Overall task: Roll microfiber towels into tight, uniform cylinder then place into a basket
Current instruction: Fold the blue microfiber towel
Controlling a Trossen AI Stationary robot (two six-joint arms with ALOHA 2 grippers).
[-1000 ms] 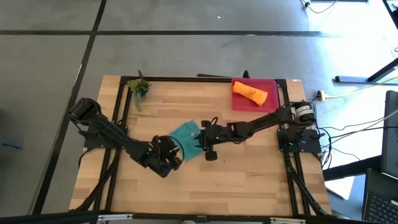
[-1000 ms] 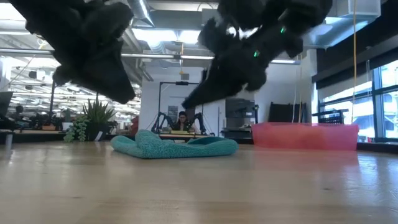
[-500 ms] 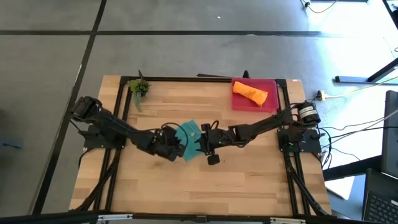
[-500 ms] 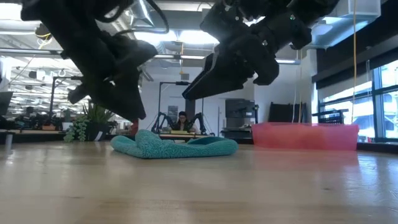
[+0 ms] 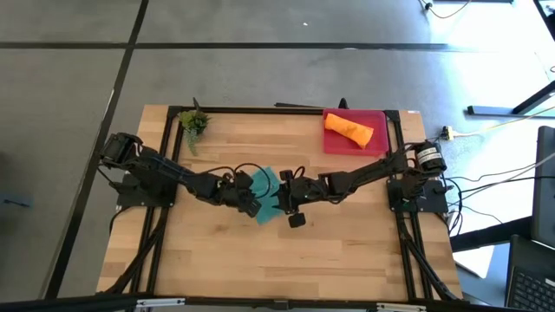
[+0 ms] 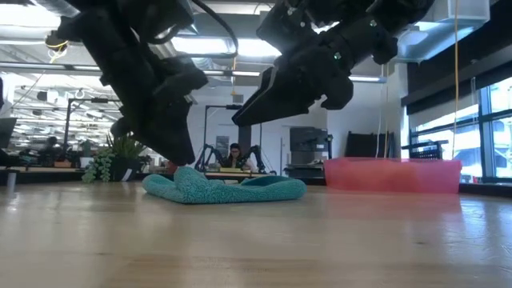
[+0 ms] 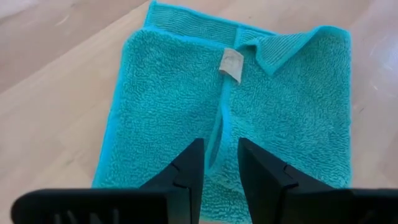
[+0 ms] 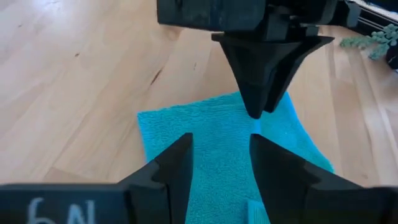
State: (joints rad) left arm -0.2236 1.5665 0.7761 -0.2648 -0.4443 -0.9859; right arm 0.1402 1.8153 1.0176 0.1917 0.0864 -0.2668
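With the orange towel (image 5: 349,130) already rolled in the basket (image 5: 377,117), the teal towel (image 5: 265,191) lies unrolled mid-counter, left gripper (image 7: 219,165) and right gripper (image 8: 219,163) fingers slightly parted, holding nothing.

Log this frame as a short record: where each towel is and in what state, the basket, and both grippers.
teal towel: lying flat mid-table, one corner folded over, not rolled
orange towel: rolled, lying in the basket
basket: far right corner of the table
left gripper: open, low over the teal towel's near edge, gripping nothing
right gripper: open, above the teal towel's opposite side, facing the left gripper
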